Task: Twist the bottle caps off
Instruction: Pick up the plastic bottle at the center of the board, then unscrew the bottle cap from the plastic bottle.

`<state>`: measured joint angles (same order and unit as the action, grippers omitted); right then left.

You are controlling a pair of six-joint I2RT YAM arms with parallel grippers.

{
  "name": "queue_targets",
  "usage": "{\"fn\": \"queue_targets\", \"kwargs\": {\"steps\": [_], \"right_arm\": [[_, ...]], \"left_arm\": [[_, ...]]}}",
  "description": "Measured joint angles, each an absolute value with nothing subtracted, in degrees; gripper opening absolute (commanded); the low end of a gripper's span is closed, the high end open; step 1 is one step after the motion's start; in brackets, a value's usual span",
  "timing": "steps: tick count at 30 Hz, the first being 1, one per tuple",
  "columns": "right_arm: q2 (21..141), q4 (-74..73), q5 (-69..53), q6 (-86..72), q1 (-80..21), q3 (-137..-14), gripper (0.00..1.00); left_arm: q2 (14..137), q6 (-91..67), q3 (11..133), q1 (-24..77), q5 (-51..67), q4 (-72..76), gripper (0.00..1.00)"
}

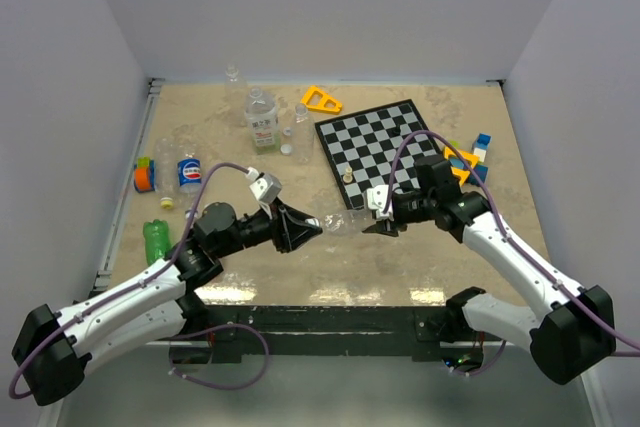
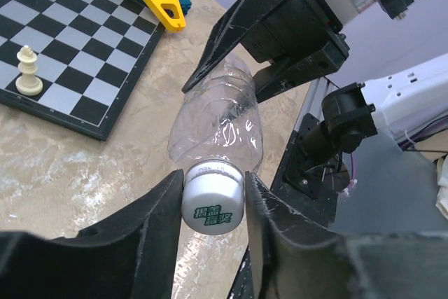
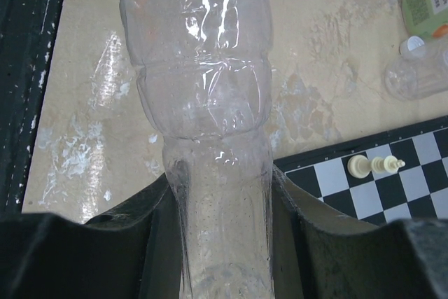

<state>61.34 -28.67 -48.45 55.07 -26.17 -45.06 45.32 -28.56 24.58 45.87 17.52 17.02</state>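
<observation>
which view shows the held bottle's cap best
Left wrist: the white cap fills the foreground, clamped in the left pincer. Top external partly hides it behind that pincer; right wrist shows only the bottle's body.

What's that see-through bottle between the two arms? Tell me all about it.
The clear bottle is thin, ribbed, crinkly plastic, unlabelled, apparently empty. It is held sideways between the arms. Its white cap, printed in green, is on, pinched by the left arm's fingers; the right arm's fingers clamp its body.
</observation>
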Motion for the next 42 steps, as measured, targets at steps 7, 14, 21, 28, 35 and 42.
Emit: {"fn": "queue_targets", "kwargs": {"steps": [7, 14, 21, 28, 35, 42], "right_arm": [[61.49, -28.45, -47.99, 54.61, -26.17, -45.10, 0.22], [61.49, -28.23, -48.14, 54.52, -26.20, -45.34, 0.71], [63.61, -32.05, -48.62, 58.39, -26.20, -50.50, 0.86], [68.66, -36.62, -48.56, 60.58, -27.55, -55.27, 0.88], [66.94, -31.00, -45.19, 55.40, -30.83, -53.95, 0.83], [66.78, -27.53, -42.39, 51.62, -31.00, -53.52, 0.54]], "left_arm": [[45.71, -28.47, 25.21, 45.89, 19.49, 16.64, 0.00], [45.28, -28.45, 27.24, 45.87, 19.51, 12.82, 0.00], [49.21, -27.64, 31.51, 45.76, 20.78, 10.70, 0.00], [55.64, -27.22, 36.32, 45.52, 21.39, 10.79, 0.00], [60.71, -27.94, 39.99, 45.56, 21.69, 11.05, 0.00], [61.49, -29.39, 40.77, 45.52, 19.68, 11.20, 0.00]]}}
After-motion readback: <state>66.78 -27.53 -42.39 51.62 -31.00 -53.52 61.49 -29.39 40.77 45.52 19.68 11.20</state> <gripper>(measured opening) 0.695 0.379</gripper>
